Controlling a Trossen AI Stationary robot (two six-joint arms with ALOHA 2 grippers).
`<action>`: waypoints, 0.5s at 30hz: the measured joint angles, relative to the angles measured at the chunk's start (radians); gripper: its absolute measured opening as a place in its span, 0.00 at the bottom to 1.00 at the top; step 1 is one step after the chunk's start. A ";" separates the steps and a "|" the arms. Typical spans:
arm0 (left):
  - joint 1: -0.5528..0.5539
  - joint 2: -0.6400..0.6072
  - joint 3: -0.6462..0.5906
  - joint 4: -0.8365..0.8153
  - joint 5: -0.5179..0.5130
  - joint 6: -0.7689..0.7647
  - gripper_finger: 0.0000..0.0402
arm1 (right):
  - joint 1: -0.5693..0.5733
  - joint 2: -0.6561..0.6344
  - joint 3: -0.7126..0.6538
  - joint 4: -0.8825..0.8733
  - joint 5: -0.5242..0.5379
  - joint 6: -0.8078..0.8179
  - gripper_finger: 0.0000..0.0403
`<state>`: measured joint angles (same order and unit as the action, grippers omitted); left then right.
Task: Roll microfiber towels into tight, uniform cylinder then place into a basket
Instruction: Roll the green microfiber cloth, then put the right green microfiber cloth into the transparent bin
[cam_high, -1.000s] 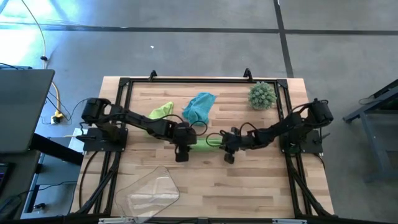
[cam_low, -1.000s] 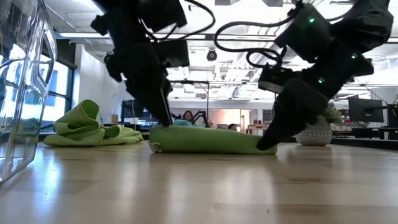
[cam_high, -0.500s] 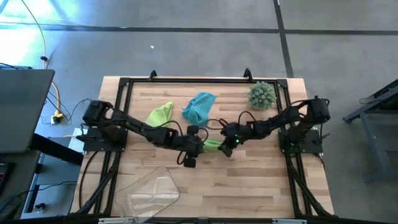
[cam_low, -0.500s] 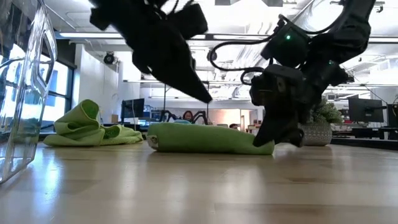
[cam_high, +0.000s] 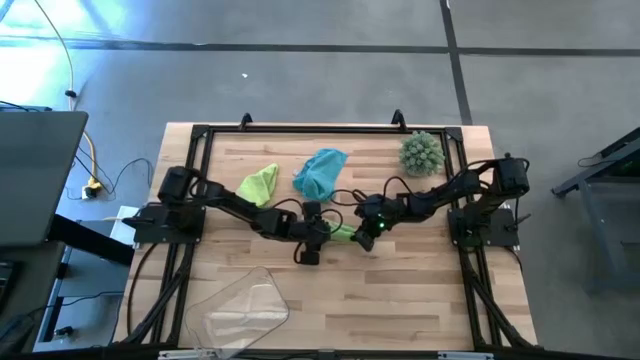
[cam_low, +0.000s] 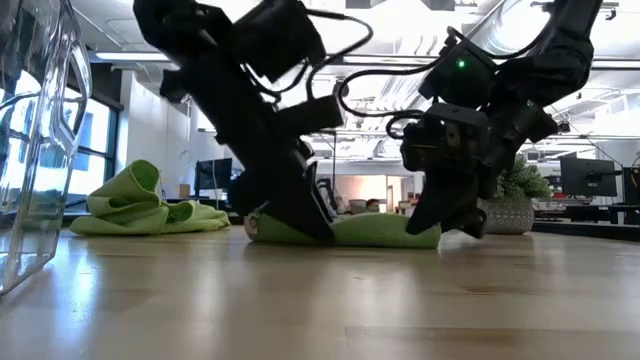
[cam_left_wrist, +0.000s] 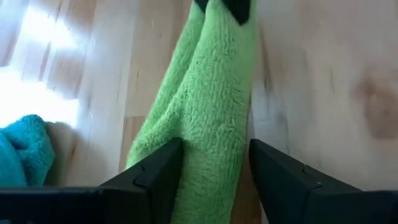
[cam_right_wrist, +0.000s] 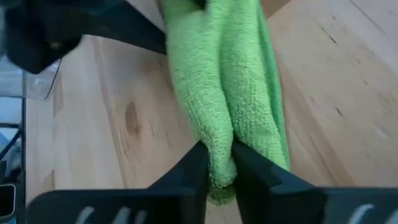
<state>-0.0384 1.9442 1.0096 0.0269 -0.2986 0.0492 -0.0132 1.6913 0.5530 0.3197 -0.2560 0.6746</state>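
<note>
High view: I am bringing my left gripper (cam_high: 318, 233) back down from its raised position of a moment ago, its jaws now part open and straddling the middle part of the rolled green towel (cam_high: 343, 233) at mid-table (cam_high: 420, 290). My right gripper (cam_high: 368, 230) is staying pinched on the roll's right end. Both grippers now being at the roll suggests the roll is nearing transfer to the basket (cam_high: 245, 305), which is lying well apart near the front-left edge.
</note>
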 joint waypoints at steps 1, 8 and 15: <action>0.005 0.009 0.000 0.005 0.000 -0.001 0.46 | 0.000 0.000 0.000 0.006 0.003 -0.007 0.17; 0.033 0.042 0.004 0.012 0.064 -0.102 0.47 | -0.008 -0.040 -0.003 0.022 -0.038 -0.088 0.37; 0.062 0.045 0.005 0.013 0.072 -0.191 0.41 | -0.010 -0.197 -0.002 -0.128 -0.079 -0.253 0.43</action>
<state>0.0239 1.9888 1.0142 0.0404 -0.2264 -0.1421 -0.0232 1.4942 0.5507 0.1921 -0.3346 0.4215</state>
